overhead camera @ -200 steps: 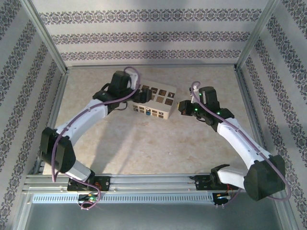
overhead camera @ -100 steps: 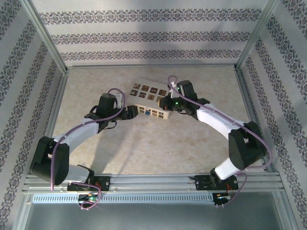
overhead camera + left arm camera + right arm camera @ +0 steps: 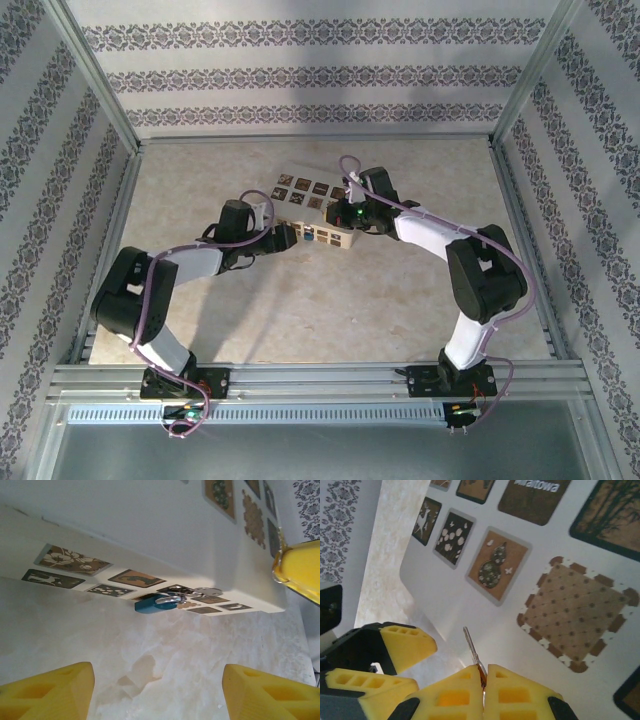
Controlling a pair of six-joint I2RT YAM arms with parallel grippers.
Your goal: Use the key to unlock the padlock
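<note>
Blocky yellow fingers of the left gripper [image 3: 157, 685] spread wide, small teal padlock [image 3: 152, 604] with silvery metal loops straight ahead of them, against the side of a smooth white box [image 3: 150, 525] tiled with brown patterned squares, right gripper [image 3: 484, 672] pinched on a thin metal key [image 3: 471, 647], blade jutting forward over the box top, glossy marbled table [image 3: 75, 625] beneath.

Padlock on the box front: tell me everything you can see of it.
The padlock is small, with a glossy blue body and silvery metal loops bunched at one end; whether the shackle is latched cannot be told. It sits low on the patterned front face of the white box, just above the marbled tabletop. The open left gripper faces it across a gap; the right gripper, shut on the key, is over the box top. Only the box appears to touch it.
</note>
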